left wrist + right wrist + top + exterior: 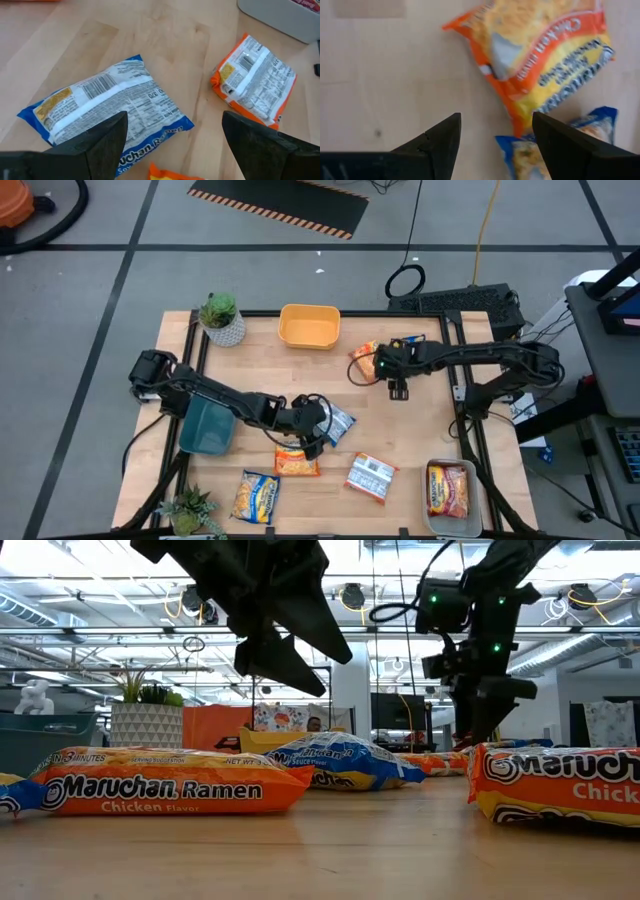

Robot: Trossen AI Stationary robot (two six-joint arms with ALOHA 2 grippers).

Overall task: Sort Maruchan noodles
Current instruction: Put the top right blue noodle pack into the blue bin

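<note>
The wooden table (420, 440) carries three bins: a teal bin (208, 427) at left, a yellow bin (309, 326) at far centre, and a grey bin (441, 520) at near right holding one red packet (449, 489). Six loose Maruchan packets show: three orange (296, 462), three blue (340, 423). The left gripper (312, 442), jaws apart, hovers over the central blue packet. The right gripper (398, 392), jaws apart, hovers beside the far orange-and-blue pair (364, 358).
</note>
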